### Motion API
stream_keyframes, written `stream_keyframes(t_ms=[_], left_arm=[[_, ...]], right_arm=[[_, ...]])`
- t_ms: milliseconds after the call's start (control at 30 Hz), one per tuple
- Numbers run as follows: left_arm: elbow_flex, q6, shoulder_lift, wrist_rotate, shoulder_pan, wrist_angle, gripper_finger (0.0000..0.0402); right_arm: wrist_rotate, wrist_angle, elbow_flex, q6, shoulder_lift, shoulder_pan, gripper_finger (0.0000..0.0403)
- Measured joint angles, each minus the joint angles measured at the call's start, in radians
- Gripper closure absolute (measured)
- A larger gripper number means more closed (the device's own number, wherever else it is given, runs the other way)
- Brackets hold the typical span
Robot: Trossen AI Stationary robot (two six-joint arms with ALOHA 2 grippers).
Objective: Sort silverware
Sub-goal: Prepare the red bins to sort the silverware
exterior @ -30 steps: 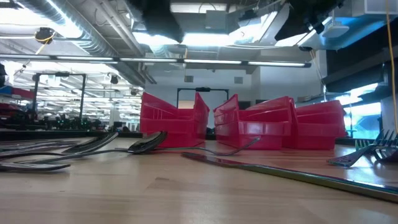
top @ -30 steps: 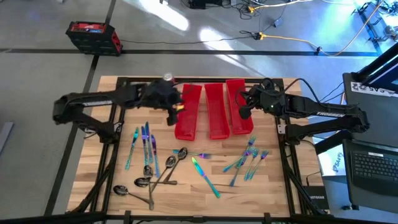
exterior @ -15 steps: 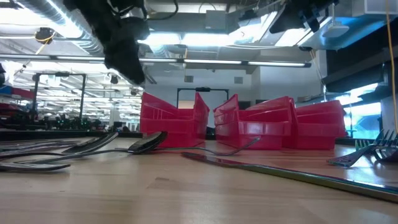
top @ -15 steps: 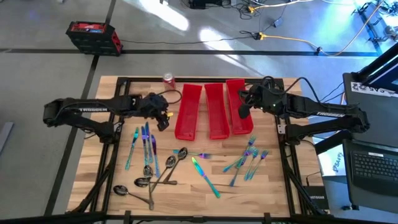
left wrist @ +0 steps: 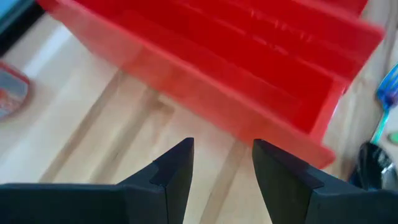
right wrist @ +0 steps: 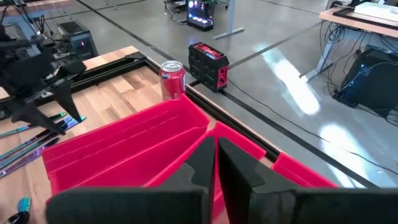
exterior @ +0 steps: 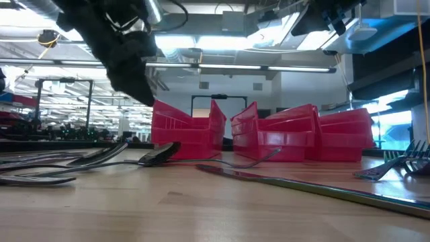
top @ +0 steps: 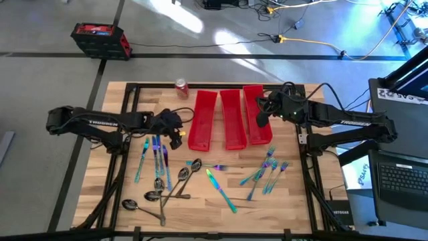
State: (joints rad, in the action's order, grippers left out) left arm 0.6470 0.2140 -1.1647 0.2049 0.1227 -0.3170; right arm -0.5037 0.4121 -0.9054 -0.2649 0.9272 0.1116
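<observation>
The silverware lies loose on the wooden table. Teal-blue knives are at the left, dark spoons lie near the front, and forks are at the right. One iridescent piece lies in the middle. My left gripper hangs open and empty above the bare wood, between the knives and the left red bin. Its fingers stand apart in the left wrist view. My right gripper is shut and waits above the right bin.
Three long red bins stand side by side at the table's far middle and show as red walls in the low view. A red soda can stands at the far edge. A laptop sits off the table's right side.
My left gripper has drawn back from over the left bin toward the table's near-left and has come down into the low view, nearer the knives. The soda can, hidden under the arm before, shows again. The right arm and the silverware have kept still.
</observation>
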Motion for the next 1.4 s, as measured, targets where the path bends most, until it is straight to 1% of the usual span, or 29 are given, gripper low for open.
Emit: stream_keyframes(t_ms=[100,333,500,733,867,1067,1200,1400], left_arm=[[-0.002,-0.043,-0.024,-0.007,-0.005,-0.013,0.0249],[-0.003,-0.04,-0.11,-0.045,-0.005,0.059,0.0249],[0.001,-0.033,-0.152,-0.048,-0.009,0.078,0.0249],[0.004,-0.033,-0.155,-0.049,-0.02,0.138,0.0249],[0.005,-0.037,-0.155,-0.049,-0.02,0.198,0.0249],[0.006,-0.038,-0.164,-0.058,-0.035,0.209,0.0249],[0.006,-0.04,-0.192,-0.052,-0.038,0.246,0.0249],[0.006,-0.031,-0.222,-0.053,-0.038,0.282,0.0249]], right_arm=[[0.0,-0.001,0.0,0.0,0.004,0.0,0.04],[0.0,-0.002,0.0,0.0,0.02,0.0,0.04],[0.0,-0.014,0.0,0.0,0.029,0.0,0.04],[0.0,-0.028,0.0,0.0,0.033,0.0,0.04],[0.0,-0.07,0.0,0.001,0.033,0.0,0.04],[0.0,-0.097,0.0,0.001,0.033,0.0,0.04],[0.067,-0.132,0.0,0.059,0.033,0.0,0.04],[0.126,-0.185,0.0,0.091,0.033,0.0,0.04]])
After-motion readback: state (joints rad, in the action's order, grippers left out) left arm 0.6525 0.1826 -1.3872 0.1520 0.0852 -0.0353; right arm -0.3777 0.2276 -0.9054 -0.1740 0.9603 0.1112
